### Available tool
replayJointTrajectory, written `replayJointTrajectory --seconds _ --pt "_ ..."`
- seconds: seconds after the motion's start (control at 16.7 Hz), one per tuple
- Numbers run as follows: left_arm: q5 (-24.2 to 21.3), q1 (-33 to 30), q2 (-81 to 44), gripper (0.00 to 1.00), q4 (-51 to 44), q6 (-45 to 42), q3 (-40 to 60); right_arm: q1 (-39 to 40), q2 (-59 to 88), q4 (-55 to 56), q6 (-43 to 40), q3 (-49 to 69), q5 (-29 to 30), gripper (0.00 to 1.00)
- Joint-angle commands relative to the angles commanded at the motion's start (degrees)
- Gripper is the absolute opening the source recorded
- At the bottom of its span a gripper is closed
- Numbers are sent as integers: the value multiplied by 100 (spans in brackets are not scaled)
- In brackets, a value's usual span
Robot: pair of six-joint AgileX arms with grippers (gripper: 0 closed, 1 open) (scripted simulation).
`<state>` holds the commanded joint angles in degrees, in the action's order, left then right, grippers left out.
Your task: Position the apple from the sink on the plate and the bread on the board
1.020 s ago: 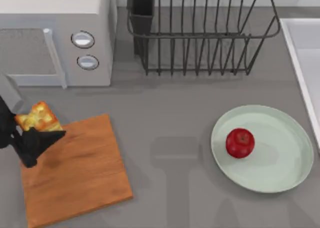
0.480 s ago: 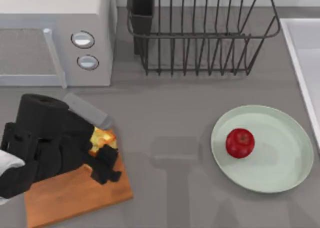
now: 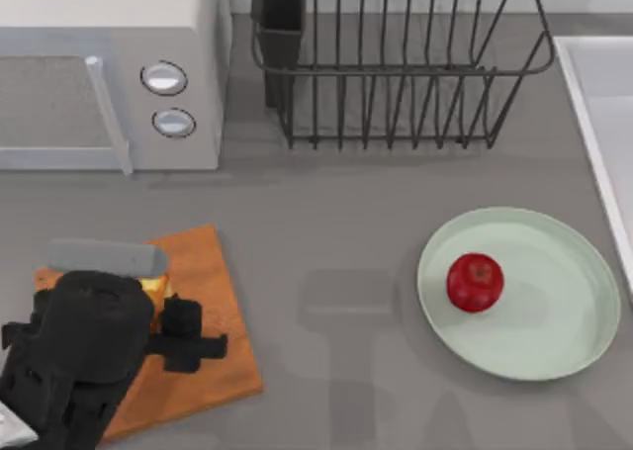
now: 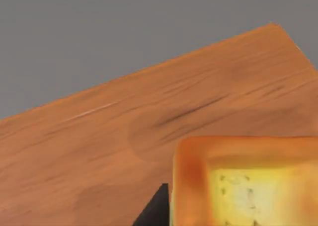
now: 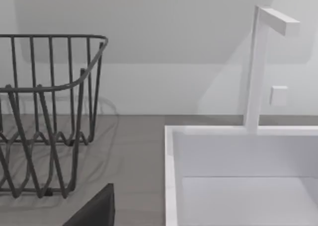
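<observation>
Left gripper (image 3: 163, 307) over the board (image 3: 213, 302) grips the bread (image 4: 246, 181) (apple (image 3: 475, 282) rests on plate (image 3: 574, 321)).

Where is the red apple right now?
In the top view, the apple sits on the mint-green plate at the table's right side, left of the plate's middle, beside the white sink.

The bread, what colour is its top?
Golden-orange with a yellow middle, on the bread; the left wrist view shows it best.

Bright, even, diffuse light; soft faint shadows fall on the grey worktop (image 3: 336, 232) and a small highlight gleams on the apple (image 3: 475, 282).
</observation>
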<state>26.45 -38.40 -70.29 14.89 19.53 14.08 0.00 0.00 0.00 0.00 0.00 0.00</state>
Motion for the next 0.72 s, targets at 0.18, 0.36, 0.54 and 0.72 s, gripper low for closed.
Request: replayJointTrajectory --seconds 0.18,0.36,0.54,0.72 --pt "462 -196 316 0 12 458 -275 0 0 0 0 0 0 100" --pt "502 -204 346 0 13 497 -303 0 0 0 0 0 0 100" --pt "492 -177 311 0 16 480 -288 0 0 0 0 0 0 100" --pt "456 -122 64 0 302 451 -261 0 0 0 0 0 0 100"
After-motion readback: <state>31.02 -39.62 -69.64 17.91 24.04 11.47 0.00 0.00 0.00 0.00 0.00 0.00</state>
